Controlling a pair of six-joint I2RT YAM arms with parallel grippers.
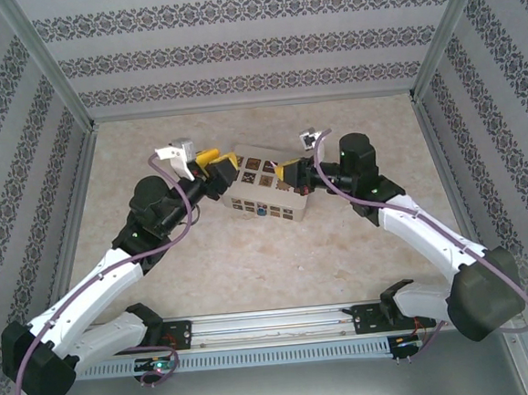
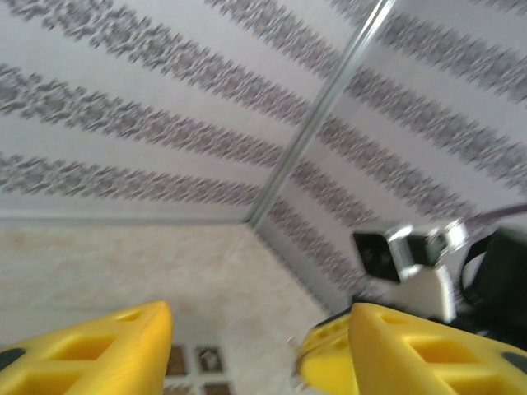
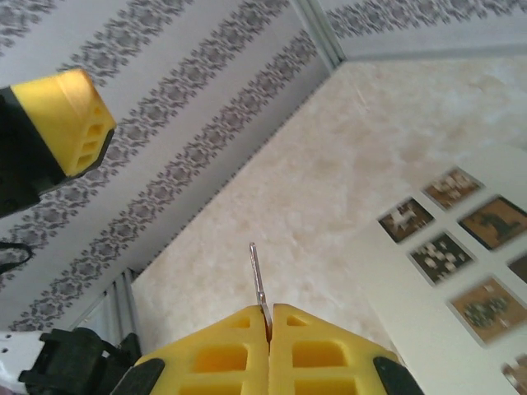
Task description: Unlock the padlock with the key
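The tiny blue padlock [image 1: 261,210] hangs on the near face of the cream box with brown patterned squares [image 1: 269,197], mid-table. My right gripper [image 1: 289,172] is over the box's right end. In the right wrist view that gripper [image 3: 270,314] is shut on the thin silvery key [image 3: 257,278], whose blade sticks out past the yellow fingers. My left gripper [image 1: 218,169] hovers at the box's left end. Its yellow fingers [image 2: 99,350] stand wide apart around nothing [image 2: 259,329]. The padlock is out of both wrist views.
In the right wrist view the patterned box top [image 3: 449,247] lies to the right of the key. Patterned walls with metal corner posts [image 1: 53,77] enclose the beige table [image 1: 251,263] on three sides. A rail [image 1: 274,329] runs along the near edge between the arm bases.
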